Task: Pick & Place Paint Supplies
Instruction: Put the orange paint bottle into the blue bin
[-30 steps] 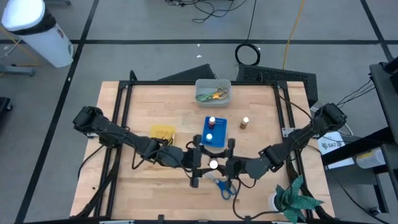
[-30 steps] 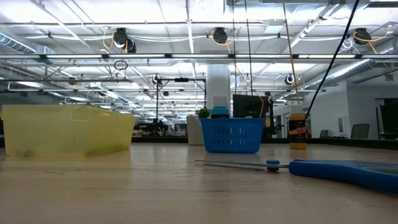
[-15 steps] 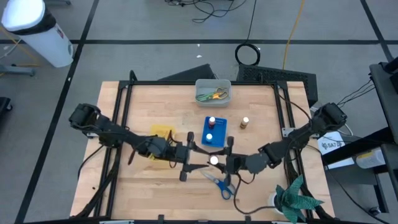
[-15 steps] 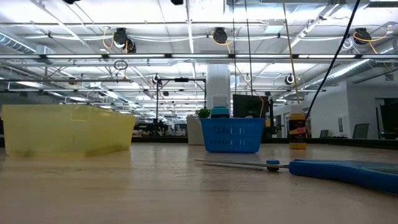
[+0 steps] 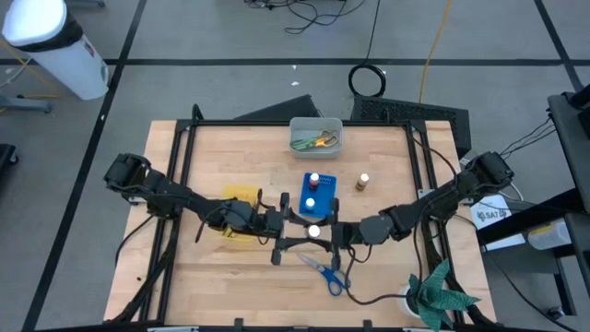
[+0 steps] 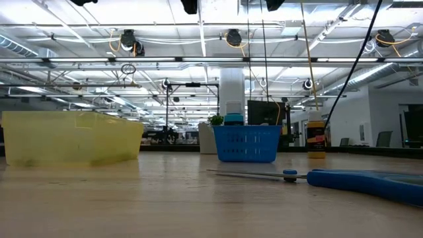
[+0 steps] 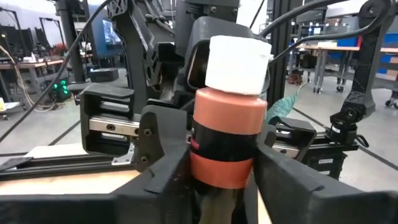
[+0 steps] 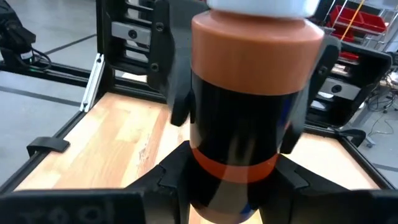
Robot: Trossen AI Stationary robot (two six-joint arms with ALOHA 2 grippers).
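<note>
A white tag lying just off the table's right edge, seen from above, carries the only lettering that comes close to legible: dark characters that look like "SA7", though the last one is uncertain. The banded wrap on the white-capped bottle shows no words, and the label on the brown bottle is too small to read.

Grey bin (2 trays nearby).
</note>
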